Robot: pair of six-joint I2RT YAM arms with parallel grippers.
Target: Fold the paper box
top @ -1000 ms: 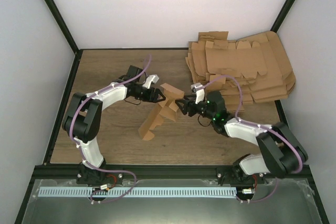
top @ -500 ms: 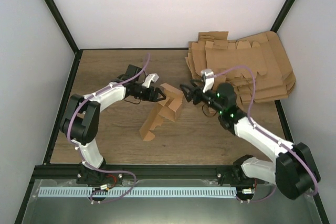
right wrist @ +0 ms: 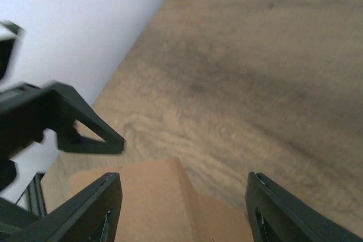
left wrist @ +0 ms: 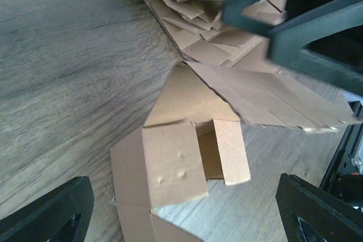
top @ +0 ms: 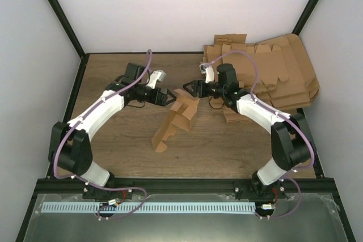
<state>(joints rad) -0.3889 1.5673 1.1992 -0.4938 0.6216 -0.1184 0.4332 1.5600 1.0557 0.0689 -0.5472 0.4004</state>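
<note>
Operator: Where is the box (top: pixel 177 118)?

Technician: It stands on the table (top: pixel 113 140), near the middle and between the two arms. It is partly folded. The far end is raised into an open shell with loose flaps, and a flat strip runs down from it to the near left and rests on the wood. In the left wrist view the box (left wrist: pixel 176 168) shows one panel folded over, a narrow tab beside it and a long flap reaching to the right.

Operator: What is the state of the left claw (top: pixel 168 98)?

Technician: The jaws are spread wide and hold nothing. The tips are just left of the raised end. In its own view the left claw (left wrist: pixel 184 196) has the box between its two fingers, with clear space on both sides.

Operator: And the right claw (top: pixel 189 89)?

Technician: The jaws are apart and nothing is clamped. The tips are at the far top edge of the box, facing the left claw. In the right wrist view the right claw (right wrist: pixel 182 196) looks down on the top of the box (right wrist: pixel 153 196). Whether a finger touches the cardboard cannot be told.

Operator: What else is nearby?

Technician: A sheet pile (top: pixel 266 77) of flat brown cardboard lies at the far right, beyond the right claw.
</note>
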